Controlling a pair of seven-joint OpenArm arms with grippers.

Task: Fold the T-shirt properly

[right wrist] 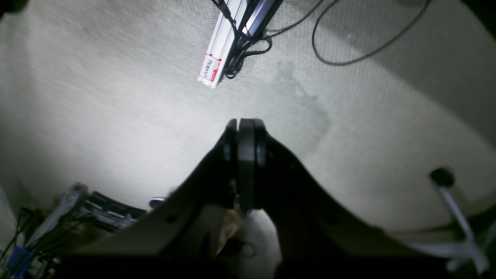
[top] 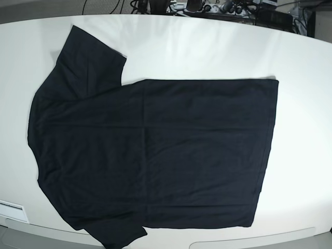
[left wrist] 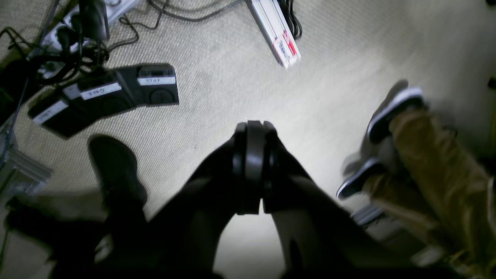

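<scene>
T-shirt (top: 155, 155), black, spread flat on white table (top: 207, 52), sleeves at nine o'clock, left gripper (left wrist: 254, 133) jaws pressed together over carpet (left wrist: 232, 77), right gripper (right wrist: 245, 131) likewise.

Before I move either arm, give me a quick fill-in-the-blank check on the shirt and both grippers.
1. The plain black short-sleeved T-shirt lies spread flat on the ____ table.
2. In the base view, its sleeves lie toward the ____ side.
3. The left gripper is ____, holding nothing.
4. The right gripper hangs over the pale ____, not over the shirt.

Missing words: white; left; shut; carpet
</scene>
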